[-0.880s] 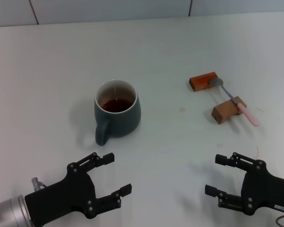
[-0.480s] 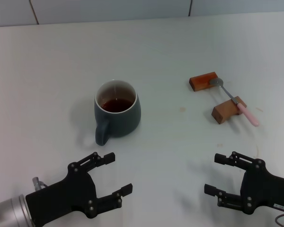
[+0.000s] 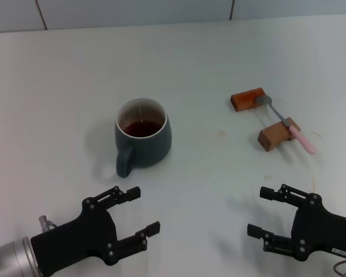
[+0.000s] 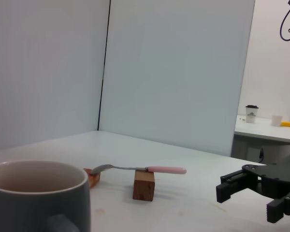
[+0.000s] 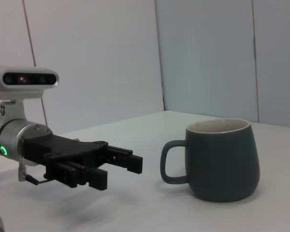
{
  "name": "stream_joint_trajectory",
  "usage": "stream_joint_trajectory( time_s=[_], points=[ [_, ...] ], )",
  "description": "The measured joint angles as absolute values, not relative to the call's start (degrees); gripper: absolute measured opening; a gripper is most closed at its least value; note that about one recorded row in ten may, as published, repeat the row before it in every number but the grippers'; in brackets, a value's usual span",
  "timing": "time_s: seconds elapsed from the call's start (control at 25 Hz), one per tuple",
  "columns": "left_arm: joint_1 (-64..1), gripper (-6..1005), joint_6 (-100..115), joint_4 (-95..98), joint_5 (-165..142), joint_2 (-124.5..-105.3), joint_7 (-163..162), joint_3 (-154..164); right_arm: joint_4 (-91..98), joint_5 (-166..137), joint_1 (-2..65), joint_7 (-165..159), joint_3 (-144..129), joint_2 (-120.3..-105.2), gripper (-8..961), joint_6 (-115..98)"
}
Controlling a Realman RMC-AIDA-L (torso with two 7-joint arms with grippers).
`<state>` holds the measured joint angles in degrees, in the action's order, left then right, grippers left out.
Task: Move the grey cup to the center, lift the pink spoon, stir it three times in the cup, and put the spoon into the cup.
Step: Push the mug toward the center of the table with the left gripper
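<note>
The stout slate-grey ceramic cup (image 3: pixel 142 137) of brown liquid stands left of centre; the pink-handled metal spoon (image 3: pixel 286 123) rests across two brown wooden blocks (image 3: pixel 278 134) far right. Near, the left gripper (image 3: pixel 135 211) and right gripper (image 3: pixel 262 213) hover, jaws apart

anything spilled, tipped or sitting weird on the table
Nothing spilled or tipped. The grey cup stands upright with its dark liquid inside. The one odd sight is the pink spoon: it lies propped across two small wooden blocks, clear of the table, which looks deliberate. Both grippers hover open near the front edge.
</note>
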<state>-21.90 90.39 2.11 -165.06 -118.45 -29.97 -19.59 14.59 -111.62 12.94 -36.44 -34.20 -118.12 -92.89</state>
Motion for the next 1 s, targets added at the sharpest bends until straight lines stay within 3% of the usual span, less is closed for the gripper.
stream_joint_trajectory(
  time_s=[0.32,0.52,0.64,1.0],
  points=[
    [-21.5,694,90.3,2.1,-165.1,-118.32,-31.0,-21.7,14.6,-111.6,13.1,-36.4,-34.3,-118.23,762,-92.9],
    [-21.5,550,90.2,2.1,-165.1,-118.36,-31.0,-21.8,14.6,-111.6,13.2,-36.3,-34.3,-118.22,760,-92.9],
    [-21.6,254,90.2,2.1,-165.1,-118.37,-31.0,-21.8,14.6,-111.6,13.2,-36.2,-34.3,-118.22,759,-92.9],
    [-21.5,59,91.8,0.3,-165.1,-118.39,-31.0,-26.4,14.6,-111.6,13.3,-36.2,-34.1,-118.21,756,-92.7]
  ],
)
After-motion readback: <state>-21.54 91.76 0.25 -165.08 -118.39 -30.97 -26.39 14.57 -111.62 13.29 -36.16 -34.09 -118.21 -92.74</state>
